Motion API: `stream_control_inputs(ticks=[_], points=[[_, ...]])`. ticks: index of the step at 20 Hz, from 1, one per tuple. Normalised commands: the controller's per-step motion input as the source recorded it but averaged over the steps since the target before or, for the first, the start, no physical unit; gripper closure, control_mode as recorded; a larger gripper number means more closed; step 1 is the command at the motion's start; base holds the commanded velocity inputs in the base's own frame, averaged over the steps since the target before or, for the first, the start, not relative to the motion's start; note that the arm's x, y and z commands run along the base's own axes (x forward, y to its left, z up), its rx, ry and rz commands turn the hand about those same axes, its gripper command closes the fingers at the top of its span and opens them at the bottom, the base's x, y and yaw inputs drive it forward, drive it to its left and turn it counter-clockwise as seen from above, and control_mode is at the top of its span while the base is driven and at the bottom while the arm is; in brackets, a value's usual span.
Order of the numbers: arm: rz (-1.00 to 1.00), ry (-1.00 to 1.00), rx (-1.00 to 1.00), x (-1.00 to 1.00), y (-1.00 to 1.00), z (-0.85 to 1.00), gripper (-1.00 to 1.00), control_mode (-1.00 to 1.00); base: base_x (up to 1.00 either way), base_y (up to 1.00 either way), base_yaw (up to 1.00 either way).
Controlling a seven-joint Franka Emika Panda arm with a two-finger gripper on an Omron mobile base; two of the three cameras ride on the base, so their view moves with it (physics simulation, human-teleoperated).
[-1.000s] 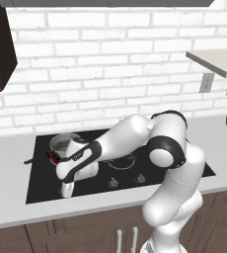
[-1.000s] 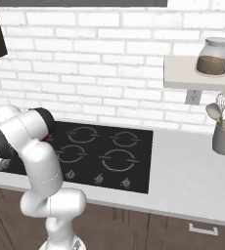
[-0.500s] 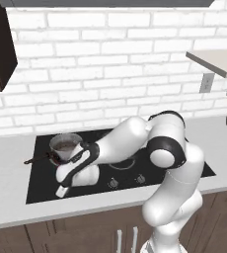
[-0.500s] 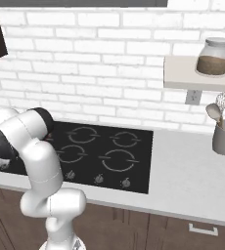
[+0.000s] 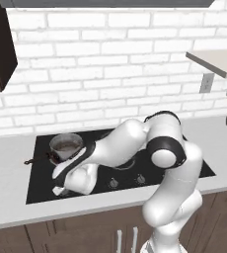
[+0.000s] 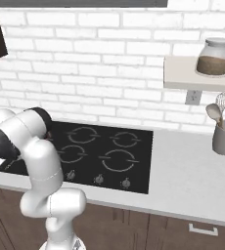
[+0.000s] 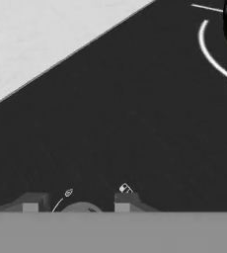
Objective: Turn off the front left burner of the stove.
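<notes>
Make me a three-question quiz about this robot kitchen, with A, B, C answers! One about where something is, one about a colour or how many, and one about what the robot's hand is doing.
1. Where does the small pot sit?
A. On the stove's back left part
B. On the wall shelf
C. On the grey counter right of the stove

2. How many grey knobs show along the stove's front edge in the right base view?
A. One
B. Three
C. Six

3. How does the end effector stand?
A. Raised high above the shelf
B. Closed on the pot's handle
C. Low at the stove's front left edge, fingers either side of a knob

Answers:
1 A, the left base view shows the pot on the black glass behind the hand.
2 B, three small round knobs sit in a row there.
3 C, the hand view shows both fingertips flanking a round knob on the glass.
</notes>
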Motion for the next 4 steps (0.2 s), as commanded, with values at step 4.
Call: stream_control_inputs(ticks=[4], points=[[-0.03,0.03,0.0,0.02,-0.03,0.0,1.0,-1.0,0.0,0.0,0.0]])
